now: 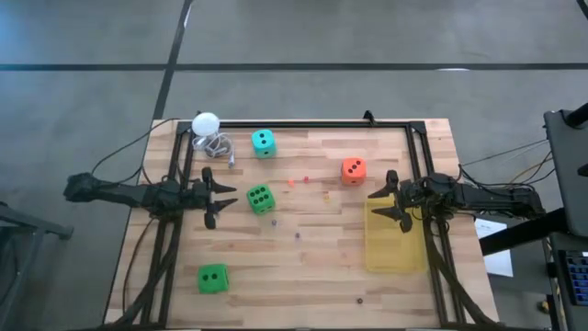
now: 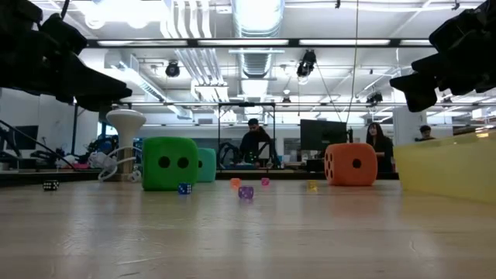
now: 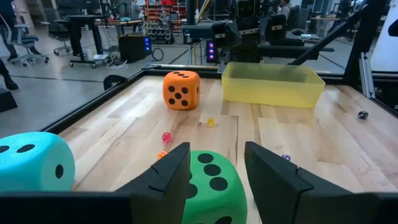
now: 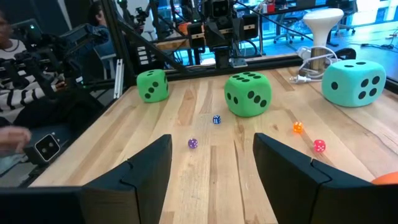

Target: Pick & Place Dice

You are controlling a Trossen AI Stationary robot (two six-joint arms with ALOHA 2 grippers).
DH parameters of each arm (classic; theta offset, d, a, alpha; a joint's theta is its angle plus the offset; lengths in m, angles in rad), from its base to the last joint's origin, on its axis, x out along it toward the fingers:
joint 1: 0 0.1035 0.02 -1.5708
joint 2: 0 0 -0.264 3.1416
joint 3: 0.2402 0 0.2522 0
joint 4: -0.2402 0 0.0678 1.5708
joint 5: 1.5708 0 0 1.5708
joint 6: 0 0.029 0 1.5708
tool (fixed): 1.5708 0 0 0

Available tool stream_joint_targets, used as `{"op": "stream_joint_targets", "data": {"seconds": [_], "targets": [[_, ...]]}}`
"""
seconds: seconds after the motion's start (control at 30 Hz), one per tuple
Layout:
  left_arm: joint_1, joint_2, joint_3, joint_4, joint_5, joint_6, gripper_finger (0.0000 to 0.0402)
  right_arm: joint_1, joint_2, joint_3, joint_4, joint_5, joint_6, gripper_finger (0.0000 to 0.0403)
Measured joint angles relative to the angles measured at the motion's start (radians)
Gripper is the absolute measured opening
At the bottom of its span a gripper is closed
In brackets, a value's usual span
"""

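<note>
Left gripper (image 1: 223, 198): fingers spread, empty, facing a bright green die (image 1: 260, 199) just ahead, six dark pips up. Right gripper (image 1: 388, 201): fingers spread, empty, over the yellow bin (image 1: 395, 253) edge. Orange-red die (image 1: 353, 170): soft cube, near that gripper. Teal die (image 1: 264, 142): by the table's (image 1: 303, 276) far rail, beside the white ball (image 1: 205, 122). Second green die (image 1: 212, 279): near edge, left side.

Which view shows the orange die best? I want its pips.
The left wrist view: the orange die shows two pipped faces. High view gives its top, low view two sides; right wrist view only a sliver.
</note>
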Motion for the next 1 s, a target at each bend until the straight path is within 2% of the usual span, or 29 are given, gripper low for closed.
{"op": "stream_joint_targets", "data": {"seconds": [0.57, 0.77, 1.0], "targets": [[0.000, 0.000, 0.000, 0.000, 0.000, 0.000, 0.0159, 0.000, 0.000, 0.000, 0.000, 0.000, -0.007, 0.0219], [0.000, 0.000, 0.000, 0.000, 0.000, 0.000, 0.0159, 0.000, 0.000, 0.000, 0.000, 0.002, -0.163, 0.0219], [0.000, 0.000, 0.000, 0.003, -0.023, 0.007, 0.0159, 0.000, 0.000, 0.000, 0.000, 0.002, -0.118, 0.0219]]}}
